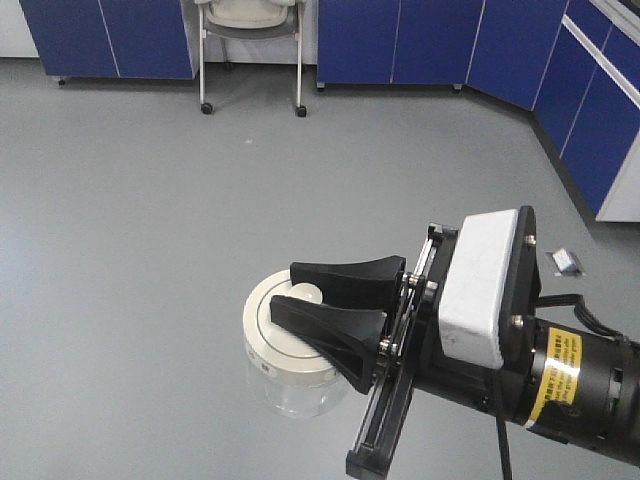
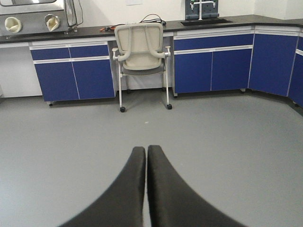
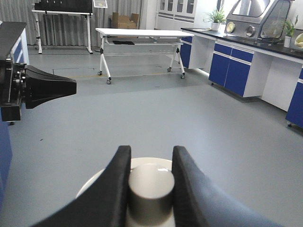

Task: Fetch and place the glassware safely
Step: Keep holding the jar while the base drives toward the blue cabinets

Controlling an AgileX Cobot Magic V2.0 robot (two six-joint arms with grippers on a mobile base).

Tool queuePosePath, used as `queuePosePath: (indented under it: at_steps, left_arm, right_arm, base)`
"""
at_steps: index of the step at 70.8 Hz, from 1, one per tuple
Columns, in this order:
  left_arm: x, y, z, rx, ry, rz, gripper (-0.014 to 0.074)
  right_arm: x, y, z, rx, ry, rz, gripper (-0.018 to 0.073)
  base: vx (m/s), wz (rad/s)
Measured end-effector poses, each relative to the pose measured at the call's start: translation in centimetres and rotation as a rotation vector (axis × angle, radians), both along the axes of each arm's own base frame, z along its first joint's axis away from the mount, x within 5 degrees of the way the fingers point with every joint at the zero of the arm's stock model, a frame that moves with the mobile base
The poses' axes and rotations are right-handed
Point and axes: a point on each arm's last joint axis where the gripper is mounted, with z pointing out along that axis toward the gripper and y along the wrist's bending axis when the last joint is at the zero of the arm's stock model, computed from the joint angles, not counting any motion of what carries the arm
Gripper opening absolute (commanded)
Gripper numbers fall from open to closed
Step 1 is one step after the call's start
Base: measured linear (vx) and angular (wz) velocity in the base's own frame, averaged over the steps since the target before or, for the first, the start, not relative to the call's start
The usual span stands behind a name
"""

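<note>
I log the jar (image 1: 290,390) left of the right arm (image 1: 560,370) in the front view, lid (image 1: 262,322) on top. The lid's knob (image 3: 150,187) sits between, and touching, the two fingers (image 3: 113,189) of the right hand (image 1: 288,290), with the floor (image 1: 150,250) beneath. My left hand (image 2: 146,150), fingers pressed together, points at a wheeled chair (image 2: 142,47) standing in the gap between the cabinets (image 2: 71,71), before the surface (image 2: 94,32) along the back wall. A small item (image 1: 567,262) lies on the floor behind the right arm, near the side cabinets (image 1: 600,120).
</note>
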Motion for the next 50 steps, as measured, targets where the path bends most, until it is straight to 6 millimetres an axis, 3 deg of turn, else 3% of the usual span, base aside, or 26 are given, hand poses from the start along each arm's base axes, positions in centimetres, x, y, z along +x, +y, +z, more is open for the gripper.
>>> queuePosePath:
  at_steps: [50]
  left_arm:
    - [0.00, 0.00, 0.00, 0.000, 0.000, 0.000, -0.0007]
  right_arm:
    - [0.00, 0.00, 0.00, 0.000, 0.000, -0.001, 0.0000]
  base:
    - [0.60, 0.03]
